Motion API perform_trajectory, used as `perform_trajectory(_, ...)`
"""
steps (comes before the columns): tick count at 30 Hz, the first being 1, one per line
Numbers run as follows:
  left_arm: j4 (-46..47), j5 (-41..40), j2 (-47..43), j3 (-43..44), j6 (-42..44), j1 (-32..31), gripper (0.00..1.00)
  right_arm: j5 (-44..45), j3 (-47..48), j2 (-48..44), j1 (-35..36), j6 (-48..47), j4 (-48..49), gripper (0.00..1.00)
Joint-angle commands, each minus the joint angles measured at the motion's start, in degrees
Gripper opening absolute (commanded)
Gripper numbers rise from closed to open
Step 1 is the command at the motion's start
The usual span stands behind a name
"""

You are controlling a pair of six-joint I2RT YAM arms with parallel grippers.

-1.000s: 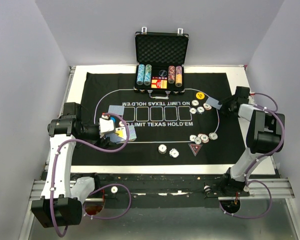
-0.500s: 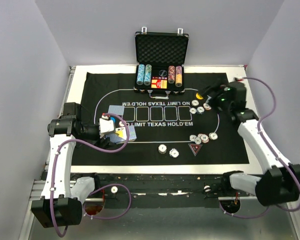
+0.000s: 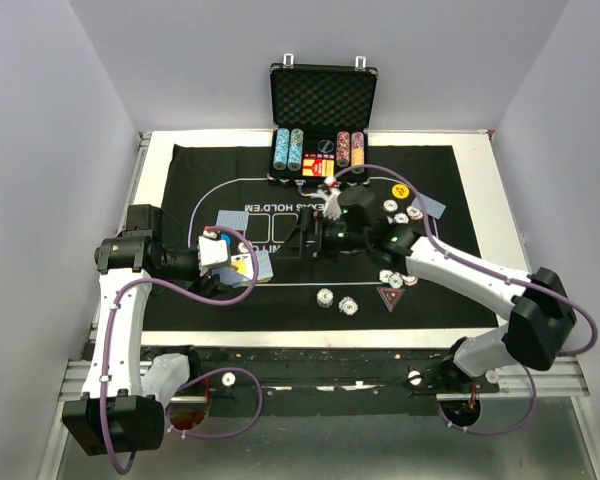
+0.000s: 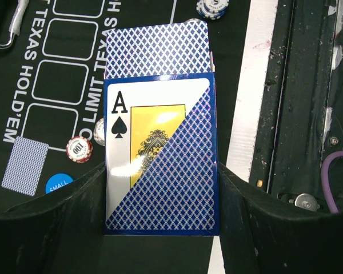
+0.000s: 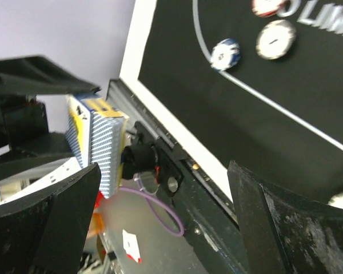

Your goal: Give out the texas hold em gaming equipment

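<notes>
My left gripper is shut on a blue card box with an ace of spades on it; blue-backed cards stick out of its top. My right gripper is open and empty over the middle of the mat, pointing at the box, which also shows in the right wrist view. Single blue-backed cards lie at the mat's left and right. Striped chips lie near the yellow button, beside the red triangular marker and at the front centre. A blue button lies by the left card.
The open black case with chip rows stands at the back centre. The black mat printed with the Texas Hold'em lettering covers the white table. The right arm stretches across the mat's right half. Purple cables hang by both arm bases.
My right arm has swung from the mat's far right edge to the centre, towards the left gripper. The left gripper and the card box have not moved.
</notes>
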Motion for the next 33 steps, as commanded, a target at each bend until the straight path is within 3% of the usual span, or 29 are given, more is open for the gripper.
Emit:
perform_trajectory(1,-1.1,4.1,-0.7,1.8,1.0,0.2,0.47,-5.0,3.0,3.8,3.6,1.1,6.6,1.00)
perform_trajectory(4,-1.1,4.1,-0.8,1.9,1.0,0.2,0.47,-6.7,2.8,5.3,4.8,2.6,11.2,1.00)
perform_trajectory(11,-0.9,4.2,-0.7,2.1,1.0,0.2,0.47,-6.5,4.7,9.2,7.1,3.0,11.5,0.99)
perform_trajectory(23,-1.0,4.4,-0.9,2.2,0.9,0.3,0.47,-5.1,0.1,8.5,7.2,5.8,13.6,0.71)
perform_trajectory(33,-1.4,4.5,-1.3,2.9,1.0,0.3,0.47,-2.9,-3.5,3.3,5.3,6.9,13.2,0.58)
